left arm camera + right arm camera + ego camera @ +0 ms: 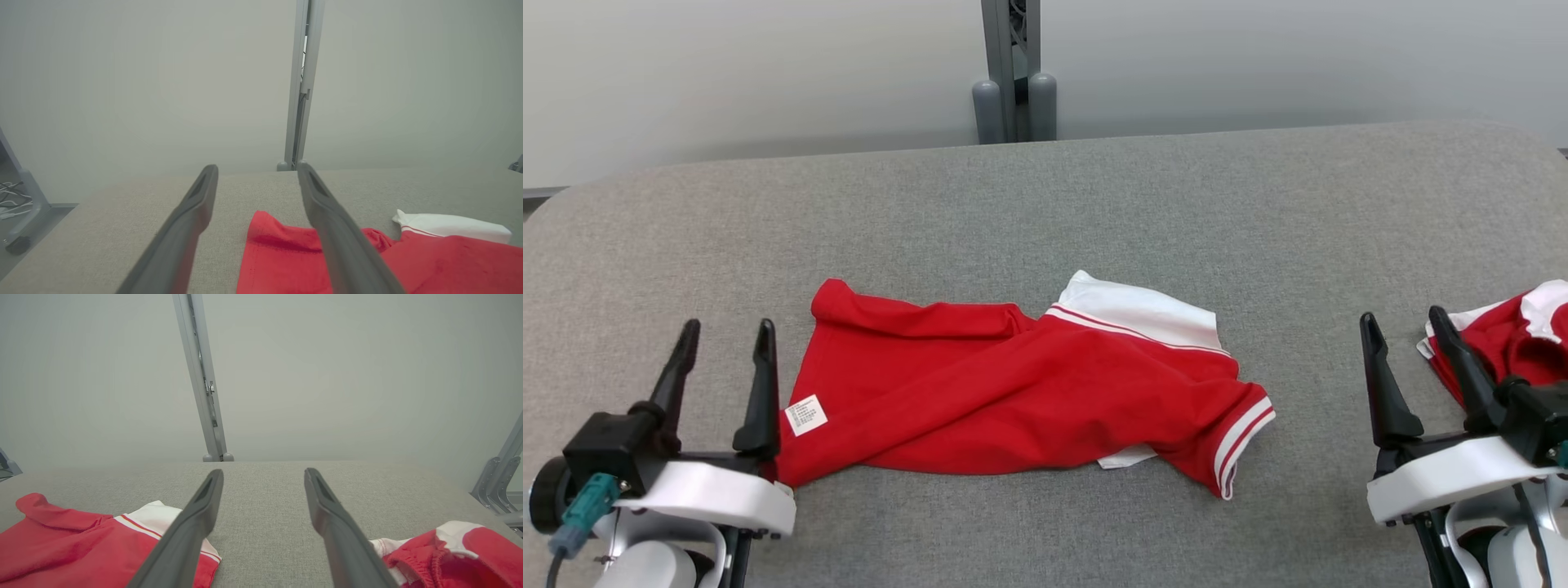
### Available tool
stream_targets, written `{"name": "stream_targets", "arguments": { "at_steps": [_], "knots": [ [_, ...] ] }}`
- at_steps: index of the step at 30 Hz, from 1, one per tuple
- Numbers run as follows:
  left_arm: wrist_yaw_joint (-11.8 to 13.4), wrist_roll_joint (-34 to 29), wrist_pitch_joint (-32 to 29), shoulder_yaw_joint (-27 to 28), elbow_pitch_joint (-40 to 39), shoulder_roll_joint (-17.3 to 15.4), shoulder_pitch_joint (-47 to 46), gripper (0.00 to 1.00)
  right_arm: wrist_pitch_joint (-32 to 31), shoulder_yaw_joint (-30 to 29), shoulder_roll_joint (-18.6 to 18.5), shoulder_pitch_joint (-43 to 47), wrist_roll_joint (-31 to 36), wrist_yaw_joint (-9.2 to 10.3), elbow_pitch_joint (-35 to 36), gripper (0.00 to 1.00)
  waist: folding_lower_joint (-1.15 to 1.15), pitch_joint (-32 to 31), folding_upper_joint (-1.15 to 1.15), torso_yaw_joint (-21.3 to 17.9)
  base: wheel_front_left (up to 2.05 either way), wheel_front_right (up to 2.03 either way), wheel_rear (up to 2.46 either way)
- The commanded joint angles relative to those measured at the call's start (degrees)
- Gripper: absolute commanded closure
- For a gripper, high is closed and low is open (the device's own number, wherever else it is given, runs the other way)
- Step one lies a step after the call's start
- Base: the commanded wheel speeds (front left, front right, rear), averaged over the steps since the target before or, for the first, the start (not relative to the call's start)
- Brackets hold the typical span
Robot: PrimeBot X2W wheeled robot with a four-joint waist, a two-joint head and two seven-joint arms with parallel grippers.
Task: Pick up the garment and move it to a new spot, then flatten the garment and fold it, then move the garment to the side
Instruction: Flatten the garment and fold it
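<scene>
The red garment (1013,392) lies on the grey surface (1094,204), in the middle and toward the near edge. It is not flat. The body is doubled over itself in long diagonal folds, the white collar (1143,314) sticks out on the far side, and a striped sleeve cuff (1241,433) points to the near right. A small white label (806,415) shows near its left edge, so I judge that the fabric is turned inside out there.

The left end effector (727,331) hovers at the near left, its two fingers spread apart and holding nothing. Its inner finger is just beside the left edge of the garment. The right end effector (1403,317) is at the near right, also spread and empty, well apart from the garment. Just beside it, at the right edge, lies a second garment (1515,335), red and white and bunched up.

The arms stand one at each side, I think, because the cloth is wide and needs two grips to be lifted and spread. The pick-up seems not yet begun. The left edge looks like the easier first grip because it is the closest. The right arm would need to travel inward to reach the cuff.
</scene>
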State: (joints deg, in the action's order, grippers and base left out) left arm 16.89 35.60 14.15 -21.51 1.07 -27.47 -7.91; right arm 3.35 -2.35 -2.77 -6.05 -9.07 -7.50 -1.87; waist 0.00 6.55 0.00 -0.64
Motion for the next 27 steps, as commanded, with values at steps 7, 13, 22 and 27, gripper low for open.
{"name": "stream_targets", "arguments": {
  "at_steps": [7, 13, 22, 27],
  "knots": [
    [0.1, 0.2, 0.0, -0.9, 0.1, 0.5, 1.8, 0.0, -0.4, 0.1, -0.3, 2.0, -0.5, 0.02, -0.8, 0.0, 0.0, -1.0, 0.0, 1.0, 0.0, 0.0, 0.0],
    [0.4, -0.2, -0.3, -1.5, 0.3, 0.9, 1.3, 0.0, -0.8, -0.2, -0.3, 2.2, 0.1, 0.02, -1.1, 0.0, 0.0, -1.1, 0.0, 1.7, 0.0, 0.0, 0.0],
    [-0.2, -0.4, -0.1, -2.1, 0.9, 1.9, -1.2, 0.0, -2.7, 0.4, -0.3, -3.2, 2.8, 0.02, -5.3, 0.0, 0.0, 0.7, 0.0, 3.1, 0.0, 0.0, 0.0],
    [-0.8, -0.3, 0.0, -2.7, 1.9, 2.6, -2.4, 0.0, -4.3, 3.3, -1.4, -8.4, 4.1, 0.02, -12.2, 0.0, 0.0, 2.5, 0.0, 5.0, 0.0, 0.0, 0.0]
  ]
}}
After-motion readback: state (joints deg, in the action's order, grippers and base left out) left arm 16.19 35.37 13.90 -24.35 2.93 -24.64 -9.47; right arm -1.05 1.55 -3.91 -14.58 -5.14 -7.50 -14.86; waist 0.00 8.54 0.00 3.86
